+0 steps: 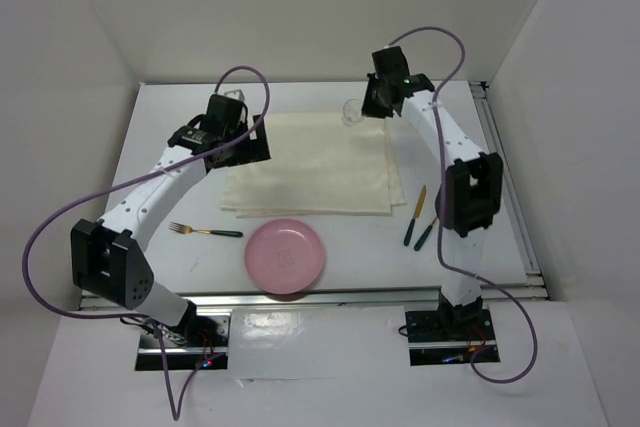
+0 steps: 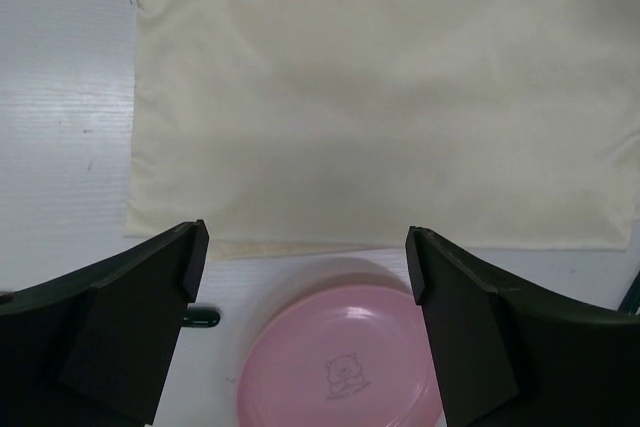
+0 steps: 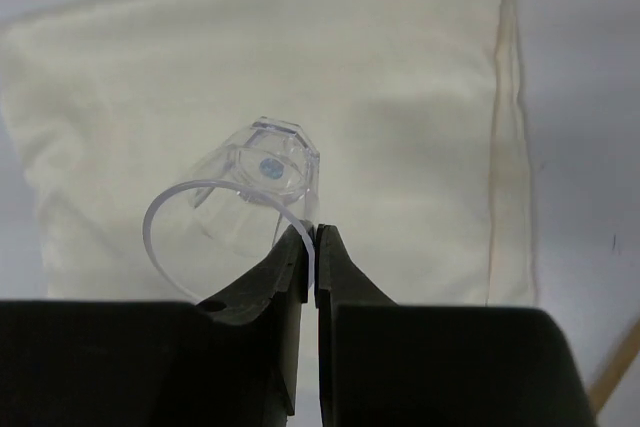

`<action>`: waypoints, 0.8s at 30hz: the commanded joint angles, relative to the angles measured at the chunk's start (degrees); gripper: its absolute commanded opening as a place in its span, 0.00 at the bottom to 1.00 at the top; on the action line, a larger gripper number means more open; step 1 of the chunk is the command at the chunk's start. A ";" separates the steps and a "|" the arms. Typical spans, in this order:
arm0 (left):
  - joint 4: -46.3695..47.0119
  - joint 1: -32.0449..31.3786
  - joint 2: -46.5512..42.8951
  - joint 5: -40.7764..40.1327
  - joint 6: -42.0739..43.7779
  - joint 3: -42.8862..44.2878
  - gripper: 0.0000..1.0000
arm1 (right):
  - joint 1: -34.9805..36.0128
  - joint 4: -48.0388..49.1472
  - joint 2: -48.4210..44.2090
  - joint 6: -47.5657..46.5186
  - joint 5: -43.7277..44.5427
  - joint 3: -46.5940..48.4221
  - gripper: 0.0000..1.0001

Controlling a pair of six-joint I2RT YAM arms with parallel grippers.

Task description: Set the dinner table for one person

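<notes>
Pinching the rim of a clear plastic cup [image 3: 255, 182], the right gripper [image 3: 312, 237] is holding it over the cream cloth mat [image 3: 400, 97]. The left gripper [image 2: 305, 247] is hovering with jaws spread wide above the mat's left edge, close to the pink plate [image 2: 300, 357]. The dinner table [image 1: 370, 247] is lying beneath both arms, carrying mat, plate, fork [image 1: 205, 231] and knife [image 1: 415, 215].

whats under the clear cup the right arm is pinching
Seen through the clear cup, only the cream mat lies beneath it. The right jaws, shut on the rim, cover the spot below the near edge; the cup does not touch the mat.
</notes>
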 commanded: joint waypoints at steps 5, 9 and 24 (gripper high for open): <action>2.01 -4.96 -11.92 -6.82 -3.40 -10.16 1.00 | -2.59 -9.39 21.87 0.78 7.72 26.11 0.00; -0.60 -5.49 -15.64 -4.36 -5.42 -15.29 1.00 | -3.83 -7.19 24.78 2.18 6.48 26.12 0.00; -8.43 -6.02 -18.36 2.06 -14.39 -25.57 1.00 | -4.88 -4.12 28.04 2.19 6.39 23.57 0.24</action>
